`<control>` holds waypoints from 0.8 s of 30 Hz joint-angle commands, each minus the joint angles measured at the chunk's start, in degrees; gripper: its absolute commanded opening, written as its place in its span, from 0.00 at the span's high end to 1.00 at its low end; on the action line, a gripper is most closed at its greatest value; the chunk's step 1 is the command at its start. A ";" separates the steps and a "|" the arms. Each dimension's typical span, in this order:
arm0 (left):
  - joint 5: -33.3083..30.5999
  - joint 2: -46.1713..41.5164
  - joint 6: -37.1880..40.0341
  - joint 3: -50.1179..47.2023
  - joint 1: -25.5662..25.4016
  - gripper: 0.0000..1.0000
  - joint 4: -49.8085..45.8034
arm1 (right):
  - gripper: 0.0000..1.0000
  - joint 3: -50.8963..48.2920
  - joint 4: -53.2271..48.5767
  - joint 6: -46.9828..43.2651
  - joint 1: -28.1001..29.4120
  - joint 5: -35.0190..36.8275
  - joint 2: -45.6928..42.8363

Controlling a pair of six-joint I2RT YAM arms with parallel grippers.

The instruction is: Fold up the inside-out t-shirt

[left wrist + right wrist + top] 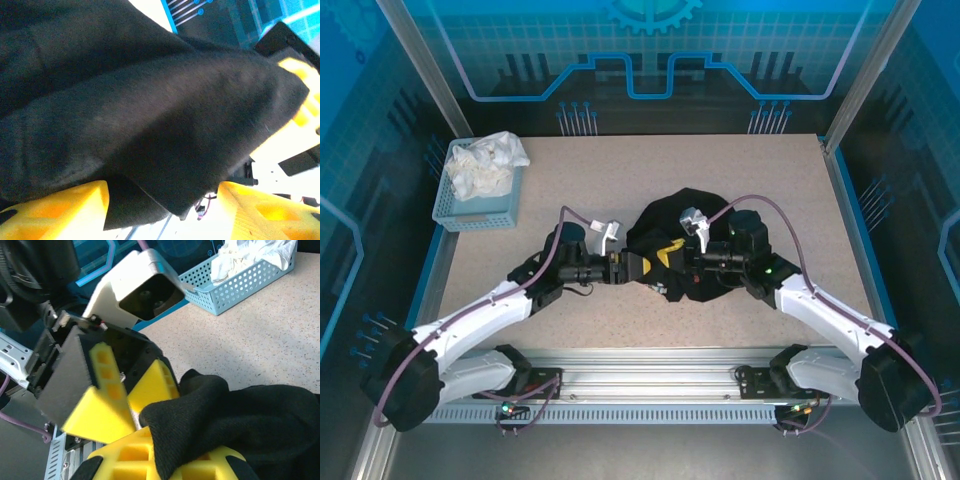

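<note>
Speckled beige desk [770, 190] inside a blue-lit panelled enclosure [650, 60]; pale blue perforated basket [480, 212] of white cloth [485, 165] stood at the far left corner. Inside-out t-shirt [670, 215]: black, heaped mid-desk between both arms. Left gripper [162, 215]: jaws parted, black fabric draped between them. Right gripper [165, 460]: clenched on a fold of the t-shirt.

I work in a lab cell, a robot test booth. Past my left pincer [658, 262] and my right pincer [682, 262] stands a blue wall [650, 60] printed with circuit lines and a gear. Metal posts [420, 70] rise on both sides of them. Under them lies a speckled table [770, 180]. Behind them, at my bases, runs a slotted aluminium rail [650, 365]. Far left of my left pincer sits a perforated blue basket [480, 210] of white cloth [485, 165].
</note>
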 commanded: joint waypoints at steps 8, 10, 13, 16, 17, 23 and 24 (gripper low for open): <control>2.81 6.30 -5.73 2.00 2.07 0.47 13.79 | 1.00 -1.00 1.37 -0.34 -0.82 -1.70 -2.85; 3.24 7.05 -5.89 2.48 2.06 0.52 15.20 | 1.00 -1.04 1.29 -0.68 -0.78 -2.00 -2.69; 3.24 7.51 -5.49 3.30 2.05 0.56 16.20 | 1.00 -1.00 0.63 -1.41 -0.79 -2.14 -2.60; 3.46 7.93 -5.32 3.95 2.05 0.57 17.01 | 1.00 -0.99 -0.07 -2.09 -0.84 -2.23 -2.60; 3.76 8.08 -5.33 4.22 2.05 0.55 17.25 | 1.00 -0.99 -0.20 -2.31 -0.85 -2.30 -2.68; 4.17 9.31 -5.85 4.75 2.08 0.49 18.98 | 1.00 -0.82 0.10 -2.62 -0.76 -3.12 -2.38; 4.26 9.61 -6.26 4.84 2.08 0.52 19.42 | 1.00 -0.82 0.04 -2.70 -0.76 -3.12 -2.25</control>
